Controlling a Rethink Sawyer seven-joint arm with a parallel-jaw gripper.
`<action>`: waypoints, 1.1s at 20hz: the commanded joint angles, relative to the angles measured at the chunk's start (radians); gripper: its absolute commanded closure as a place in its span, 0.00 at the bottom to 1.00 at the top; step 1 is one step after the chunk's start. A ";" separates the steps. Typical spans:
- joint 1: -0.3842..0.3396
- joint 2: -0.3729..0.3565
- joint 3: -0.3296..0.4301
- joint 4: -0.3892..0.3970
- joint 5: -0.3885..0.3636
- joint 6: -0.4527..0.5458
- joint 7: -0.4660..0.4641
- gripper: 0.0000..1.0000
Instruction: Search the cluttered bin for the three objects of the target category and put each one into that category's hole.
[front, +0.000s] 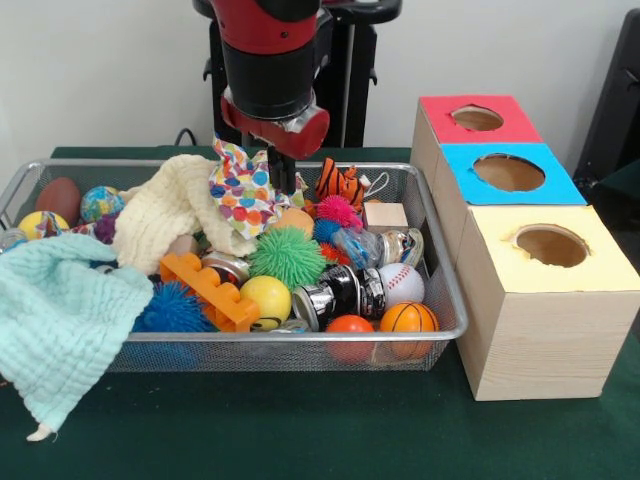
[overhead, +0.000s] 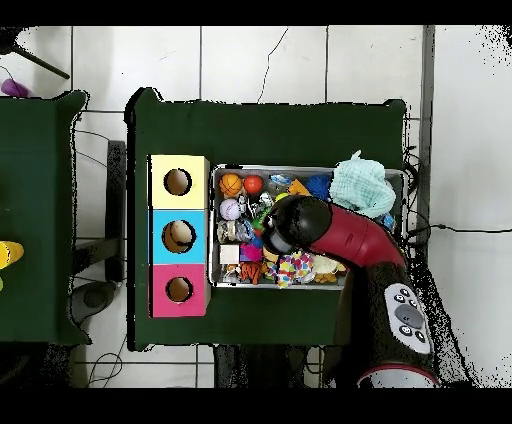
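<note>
The gripper (front: 280, 185) hung low over the back middle of the wire bin (front: 445, 290), its dark fingers (front: 285, 178) reaching down beside a polka-dot cloth (front: 238, 188); whether the fingers pinched the cloth or merely touched it could not be told, nor how far apart they stood. The cloth rose in a peak just left of the gripper, draped against a cream knitted cloth (front: 165, 212). A mint-green cloth (front: 60, 320) spilled over the bin's front left corner onto the table (front: 300, 430). Inside the bin lay a green spiky ball (front: 287, 255), a pink spiky ball (front: 338, 211), a blue spiky ball (front: 172, 310), a yellow ball (front: 265, 298), a baseball (front: 400, 283), a small basketball (front: 408, 320) and an orange ball (front: 350, 326) at the front right, with an orange toy brick (front: 208, 290) to the left of the yellow ball. A tiger-striped toy (front: 340, 182) sat at the back beside a small wooden cube (front: 385, 215). To the right of the bin stood three boxes in a row, each with a round hole: a red-topped box (front: 476, 120) farthest back, a blue-topped box (front: 510, 172) in the middle and a yellow-topped box (front: 552, 248) nearest the front. In the overhead view the arm (overhead: 350, 232) crossed the bin (overhead: 308, 168).
</note>
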 joint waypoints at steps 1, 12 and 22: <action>0.029 0.012 -0.069 0.093 0.107 -0.052 0.363 1.00; 0.085 0.020 -0.150 0.045 0.141 -0.018 0.418 1.00; 0.184 0.059 -0.267 -0.001 0.174 -0.014 0.495 1.00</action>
